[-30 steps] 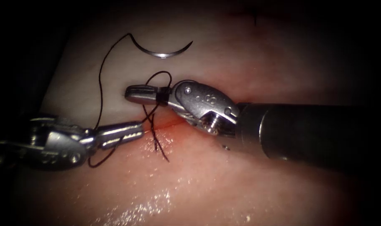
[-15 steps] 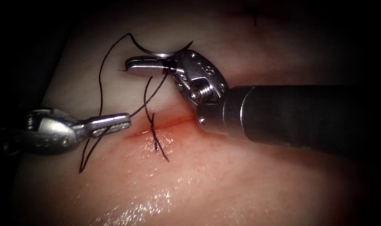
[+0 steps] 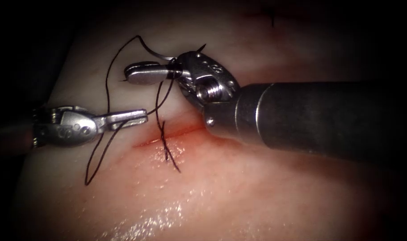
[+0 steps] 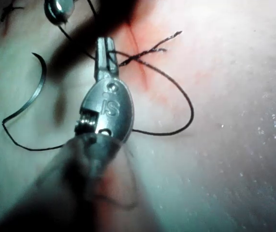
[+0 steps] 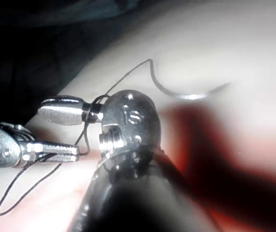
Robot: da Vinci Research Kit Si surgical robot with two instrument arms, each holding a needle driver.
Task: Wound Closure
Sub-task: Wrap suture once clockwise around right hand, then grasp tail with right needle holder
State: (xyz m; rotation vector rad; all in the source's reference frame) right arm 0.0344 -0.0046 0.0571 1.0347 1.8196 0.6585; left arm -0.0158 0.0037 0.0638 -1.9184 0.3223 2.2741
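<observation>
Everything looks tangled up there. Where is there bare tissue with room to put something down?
Bare pale tissue lies below the red cut. Above it is crowded: the curved steel needle lies loose on the tissue, the dark thread loops around, the right gripper has thread wrapped on it, and the left gripper holds thread.

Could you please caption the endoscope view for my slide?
Both grippers, left and right, hold thread; needle lies free on tissue.
</observation>
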